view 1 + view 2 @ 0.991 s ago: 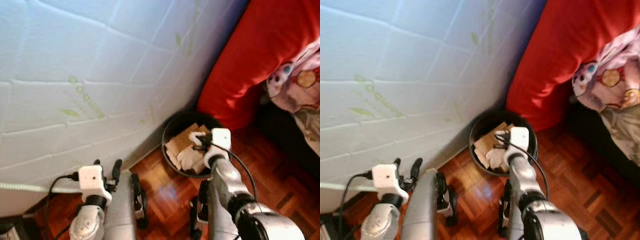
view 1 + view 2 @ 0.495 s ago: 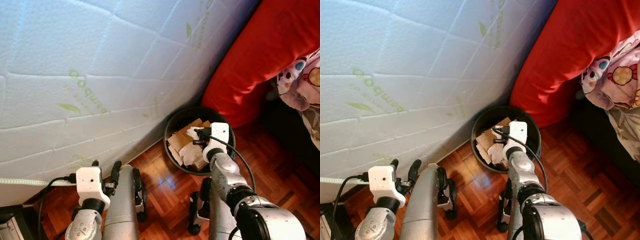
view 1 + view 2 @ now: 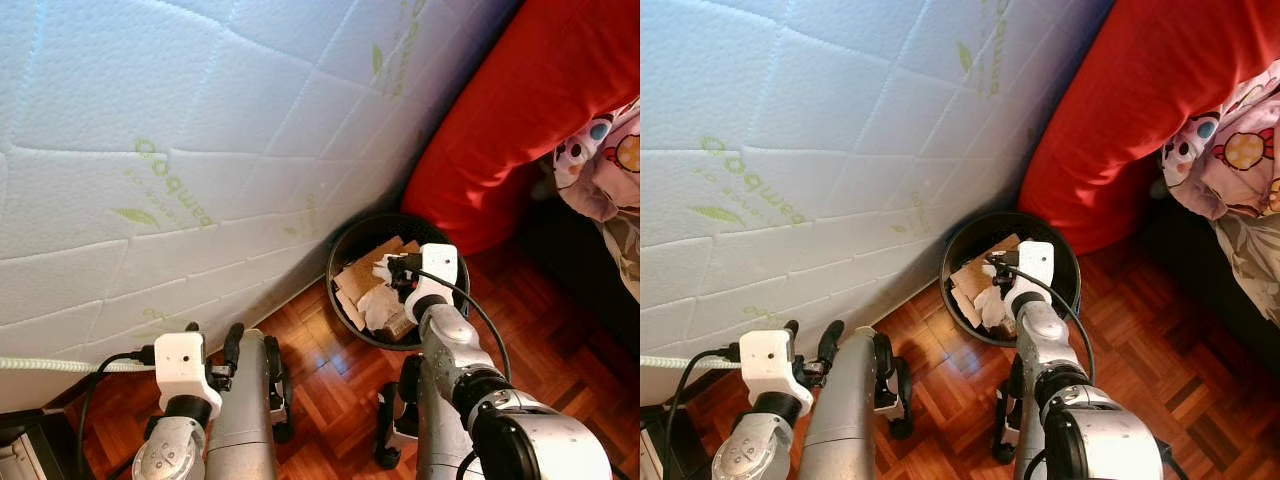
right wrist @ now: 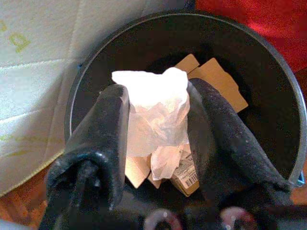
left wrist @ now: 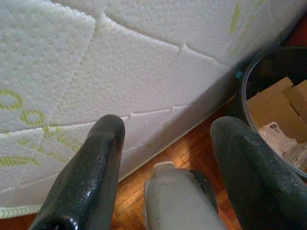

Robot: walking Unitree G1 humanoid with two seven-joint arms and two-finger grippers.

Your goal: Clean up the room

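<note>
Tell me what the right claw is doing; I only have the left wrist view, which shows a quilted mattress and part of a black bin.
Observer: The right claw is above the black bin, open around a crumpled white tissue.
Operator: Is the tissue over the opening or over the floor?
Observer: Over the opening; the right wrist view shows the bin's rim all around it, with cardboard pieces below.
Operator: What's on the bin's other side from the mattress?
Observer: A large red cushion, and beside it a cartoon-print cloth.
Operator: And my left claw?
Observer: It sits well above the wooden floor, open and holding nothing.
</note>
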